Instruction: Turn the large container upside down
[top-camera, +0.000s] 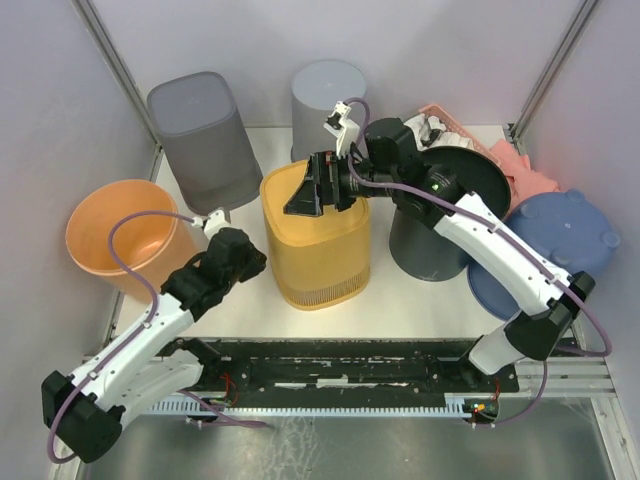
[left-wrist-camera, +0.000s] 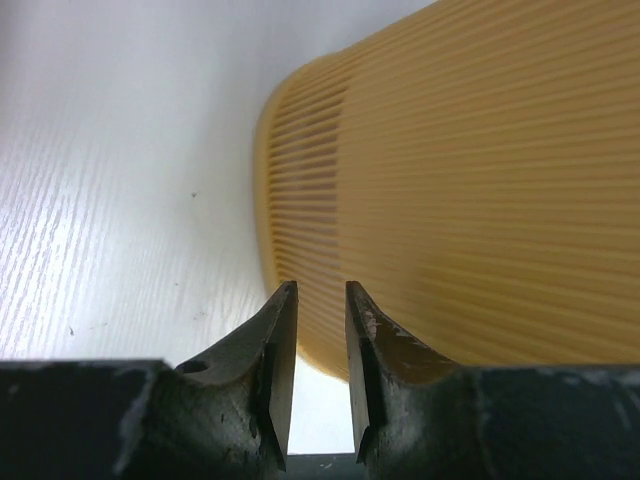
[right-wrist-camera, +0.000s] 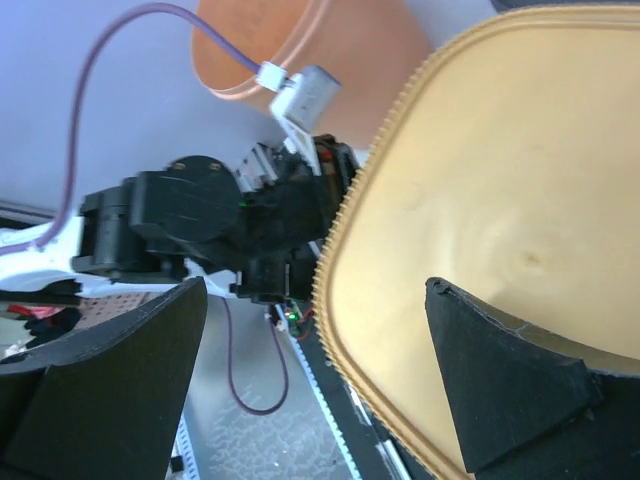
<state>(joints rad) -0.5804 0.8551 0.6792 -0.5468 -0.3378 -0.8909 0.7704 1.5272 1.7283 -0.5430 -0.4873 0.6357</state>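
Top external: yellow ribbed bin (top-camera: 320, 255) stands mid-worktop (top-camera: 420, 300), flat closed face up, so judged already mouth-down. Right gripper (top-camera: 305, 190) hangs over the bin's far top edge, spread wide, holding nothing. Left gripper (top-camera: 252, 262) sits low, right beside the bin's wall; contact can't be told from here. Orange bucket (top-camera: 110, 235) behind the left arm, dark grey bin (top-camera: 430, 250) just beyond the yellow one on the right arm's side. Left wrist: fingers pinched down to a narrow slit, nothing between them; ribbed wall directly ahead of the tips and off to one side, bare worktop on the other. Right wrist: released, one finger over the bin's smooth base, the other hanging off past the toothed edge, left arm below it. Risks: the finger over the base could hook that ribbed edge on the way off and drag or tip the bin. A forward nudge from the left gripper would slide the bin toward the dark grey bin. Light plastic, probably shifts easily.
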